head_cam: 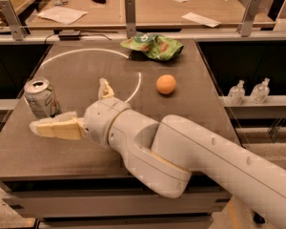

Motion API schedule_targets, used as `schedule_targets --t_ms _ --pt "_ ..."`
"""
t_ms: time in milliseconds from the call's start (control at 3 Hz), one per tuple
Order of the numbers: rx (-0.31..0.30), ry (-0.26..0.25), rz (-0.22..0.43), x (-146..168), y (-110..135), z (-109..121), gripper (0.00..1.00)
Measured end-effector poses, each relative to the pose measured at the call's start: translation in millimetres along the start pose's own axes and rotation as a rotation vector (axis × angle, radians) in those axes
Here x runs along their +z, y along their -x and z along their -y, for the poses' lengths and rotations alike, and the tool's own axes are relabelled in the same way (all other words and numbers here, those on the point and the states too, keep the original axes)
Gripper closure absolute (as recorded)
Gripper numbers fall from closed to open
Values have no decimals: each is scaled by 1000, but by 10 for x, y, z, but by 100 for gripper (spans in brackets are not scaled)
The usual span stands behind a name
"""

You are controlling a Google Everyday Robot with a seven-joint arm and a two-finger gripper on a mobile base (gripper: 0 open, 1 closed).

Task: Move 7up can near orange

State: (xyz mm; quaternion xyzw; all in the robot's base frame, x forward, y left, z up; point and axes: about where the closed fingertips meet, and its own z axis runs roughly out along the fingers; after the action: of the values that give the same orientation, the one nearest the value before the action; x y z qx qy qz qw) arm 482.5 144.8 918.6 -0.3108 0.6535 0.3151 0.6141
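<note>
The 7up can (40, 98) stands upright near the left edge of the dark table (190, 123). The orange (166, 84) lies right of the table's middle, well apart from the can. My gripper (68, 104) is low over the table just right of and in front of the can, and it is open. One cream finger (57, 128) points left in front of the can's lower part, and the other finger (105, 88) sticks up behind the wrist. The gripper holds nothing. The thick white arm runs in from the lower right.
A green snack bag (153, 46) lies at the table's back edge. A white circle line (86, 52) is drawn on the tabletop. Two small clear bottles (249, 90) stand on a shelf to the right. A desk with papers lies behind metal posts.
</note>
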Motion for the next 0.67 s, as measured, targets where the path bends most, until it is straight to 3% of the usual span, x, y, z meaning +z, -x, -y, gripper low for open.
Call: schedule_targets --t_ms 667 --pt "2 33 5 523 -218 -296 0"
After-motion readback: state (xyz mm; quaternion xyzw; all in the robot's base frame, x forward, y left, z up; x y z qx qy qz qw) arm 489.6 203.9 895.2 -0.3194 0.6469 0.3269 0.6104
